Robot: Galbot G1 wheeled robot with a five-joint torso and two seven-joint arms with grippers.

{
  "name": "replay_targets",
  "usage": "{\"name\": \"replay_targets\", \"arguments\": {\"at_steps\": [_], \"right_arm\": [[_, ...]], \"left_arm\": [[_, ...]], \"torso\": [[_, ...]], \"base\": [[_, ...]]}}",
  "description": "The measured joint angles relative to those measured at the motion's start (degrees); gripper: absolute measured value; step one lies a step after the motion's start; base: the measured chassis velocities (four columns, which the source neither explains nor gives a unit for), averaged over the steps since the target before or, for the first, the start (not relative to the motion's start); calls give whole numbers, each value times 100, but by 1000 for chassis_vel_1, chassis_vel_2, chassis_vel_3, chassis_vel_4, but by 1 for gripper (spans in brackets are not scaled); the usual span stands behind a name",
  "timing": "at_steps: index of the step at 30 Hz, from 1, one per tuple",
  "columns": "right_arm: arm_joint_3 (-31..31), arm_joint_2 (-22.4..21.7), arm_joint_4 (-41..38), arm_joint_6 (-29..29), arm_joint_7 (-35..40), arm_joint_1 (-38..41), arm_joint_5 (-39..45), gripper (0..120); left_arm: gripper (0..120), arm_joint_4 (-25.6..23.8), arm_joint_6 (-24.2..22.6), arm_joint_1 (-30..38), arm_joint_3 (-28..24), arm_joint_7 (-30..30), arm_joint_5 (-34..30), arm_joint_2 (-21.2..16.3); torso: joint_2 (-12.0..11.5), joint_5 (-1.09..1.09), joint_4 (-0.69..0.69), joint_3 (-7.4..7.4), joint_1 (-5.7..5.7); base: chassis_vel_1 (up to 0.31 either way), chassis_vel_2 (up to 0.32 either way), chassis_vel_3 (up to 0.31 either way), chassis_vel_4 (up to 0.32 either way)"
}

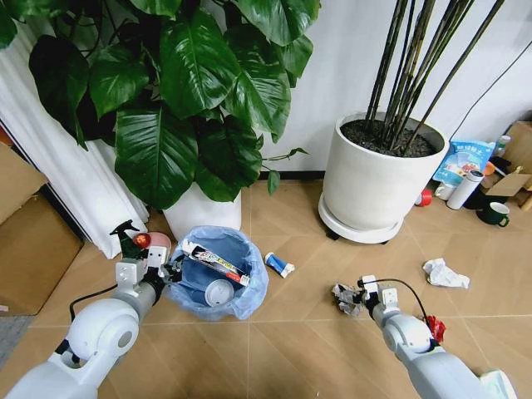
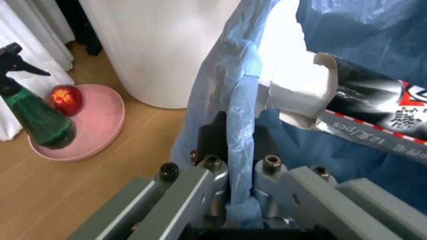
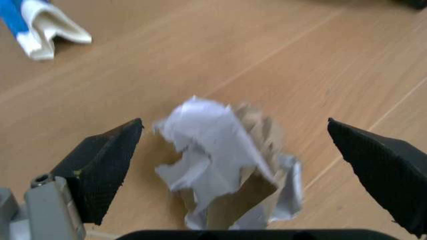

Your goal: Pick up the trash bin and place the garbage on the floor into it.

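Note:
The trash bin (image 1: pixel 241 293), lined with a crinkly light-blue bag, stands on the floor (image 1: pixel 299 349) at lower left. My left gripper (image 1: pixel 170 270) is shut on the bin's near-left rim, and the bag's edge (image 2: pixel 237 165) is pinched between the fingers. A printed tube (image 1: pixel 214 262) (image 2: pixel 360 117) and a white round lid (image 1: pixel 218 293) lie inside. My right gripper (image 1: pixel 359 295) (image 3: pixel 233 122) is open, low over the floor, straddling a crumpled silvery wrapper (image 1: pixel 344 300) (image 3: pixel 223 167). A blue-white tube (image 1: pixel 279 265) (image 3: pixel 37 25), a white tissue (image 1: pixel 445 273) and a red wrapper (image 1: pixel 435 330) lie on the tiles.
Two big white plant pots (image 1: pixel 199 218) (image 1: pixel 378 187) stand behind. A pink plate (image 2: pixel 100 125) with an apple and a green spray bottle (image 2: pixel 33 117) sits left of the bin. Cardboard boxes (image 1: pixel 29 241) are at far left. A bottle (image 1: pixel 464 189) and a mug (image 1: pixel 496 214) are at far right.

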State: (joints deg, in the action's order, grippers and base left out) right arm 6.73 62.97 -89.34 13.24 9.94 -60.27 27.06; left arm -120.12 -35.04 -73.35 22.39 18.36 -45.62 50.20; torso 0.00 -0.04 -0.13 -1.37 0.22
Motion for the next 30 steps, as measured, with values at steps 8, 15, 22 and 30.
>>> {"name": "replay_targets", "arguments": {"at_steps": [8,15,22,30], "right_arm": [[872,-205,558,297,-622,-605,-62,82],[939,-17,1635,238,-1350,-384,-28,55],[913,176,2210,111,-1383,-242,16,25],[900,375,2568,-104,-1434,-97,-48,0]], "left_arm": [[0,-70,26,-17,30,18,-28,-31],[0,-117,37,-78,27,26,-16,-18],[0,-117,51,-79,4,35,-6,-20],[0,-120,59,-116,-5,42,11,-3]], "torso": [[0,0,-2,0,0],[0,1,0,0,0],[0,-1,0,0,0],[0,-1,0,0,0]], "base": [[0,0,0,0],[0,0,0,0],[0,0,0,0],[0,0,0,0]]}}
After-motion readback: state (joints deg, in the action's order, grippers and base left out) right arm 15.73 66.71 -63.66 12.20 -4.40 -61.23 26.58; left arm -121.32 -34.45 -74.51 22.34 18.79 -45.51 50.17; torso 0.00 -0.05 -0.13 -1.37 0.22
